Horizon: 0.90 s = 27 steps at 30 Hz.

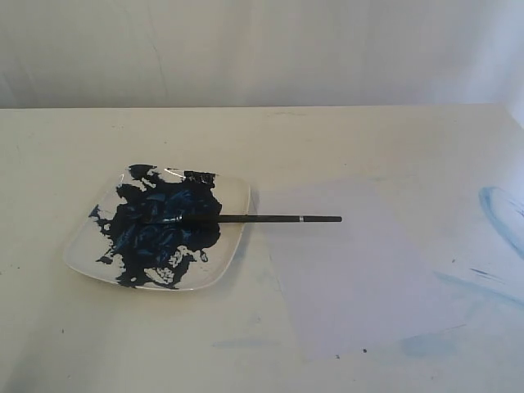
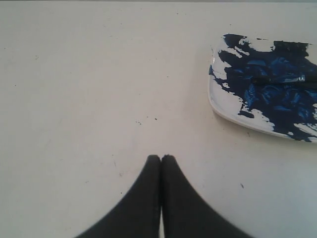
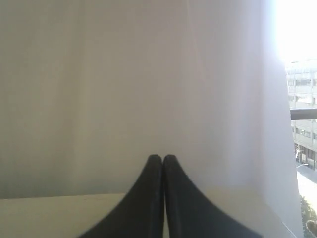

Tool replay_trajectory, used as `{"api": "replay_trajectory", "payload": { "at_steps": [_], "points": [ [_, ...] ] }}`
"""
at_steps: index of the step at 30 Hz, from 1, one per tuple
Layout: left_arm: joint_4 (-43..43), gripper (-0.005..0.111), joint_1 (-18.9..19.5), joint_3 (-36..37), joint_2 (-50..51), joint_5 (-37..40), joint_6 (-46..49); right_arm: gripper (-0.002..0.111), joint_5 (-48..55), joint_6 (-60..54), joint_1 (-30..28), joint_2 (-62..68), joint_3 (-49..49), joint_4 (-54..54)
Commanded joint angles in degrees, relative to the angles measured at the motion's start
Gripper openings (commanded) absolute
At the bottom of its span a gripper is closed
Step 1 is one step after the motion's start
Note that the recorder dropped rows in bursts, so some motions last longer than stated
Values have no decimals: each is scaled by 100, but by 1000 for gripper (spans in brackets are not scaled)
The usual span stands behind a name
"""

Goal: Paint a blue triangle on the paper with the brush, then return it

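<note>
The thin black brush (image 1: 270,219) lies flat, its tip in the blue paint on the white plate (image 1: 233,196) and its handle end reaching over the pale paper (image 1: 352,278). The paper carries no blue triangle. Neither arm shows in the exterior view. In the left wrist view my left gripper (image 2: 161,157) is shut and empty above bare tabletop, with the paint-smeared plate (image 2: 223,101) off to one side. My right gripper (image 3: 162,157) is shut and empty too, facing a white wall past the table's edge.
Faint light-blue smears (image 1: 499,213) mark the cream tabletop right of the paper. A window with buildings outside (image 3: 302,124) shows at the side of the right wrist view. The table's far edge (image 1: 262,107) meets a white wall.
</note>
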Motion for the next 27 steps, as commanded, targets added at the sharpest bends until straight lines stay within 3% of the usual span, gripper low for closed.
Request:
{"api": "replay_trajectory", "payload": {
  "at_steps": [1, 9, 12, 14, 19, 27],
  "points": [
    [-57, 0, -37, 16, 21, -14, -32, 0, -482, 321, -33, -35, 26, 0],
    [-57, 0, -37, 16, 21, -14, -32, 0, -1028, 2584, -33, -35, 26, 76],
    [-57, 0, -37, 16, 21, -14, -32, 0, -724, 3278, -33, -35, 26, 767],
    [-57, 0, -37, 16, 21, -14, -32, 0, -40, 3189, -33, -35, -71, 1423],
    [-57, 0, -37, 16, 21, -14, -32, 0, 1361, 3067, -33, 444, -593, 1523],
    [-57, 0, -37, 16, 21, -14, -32, 0, 3231, 1934, -33, 2627, -1877, 1738]
  ]
}}
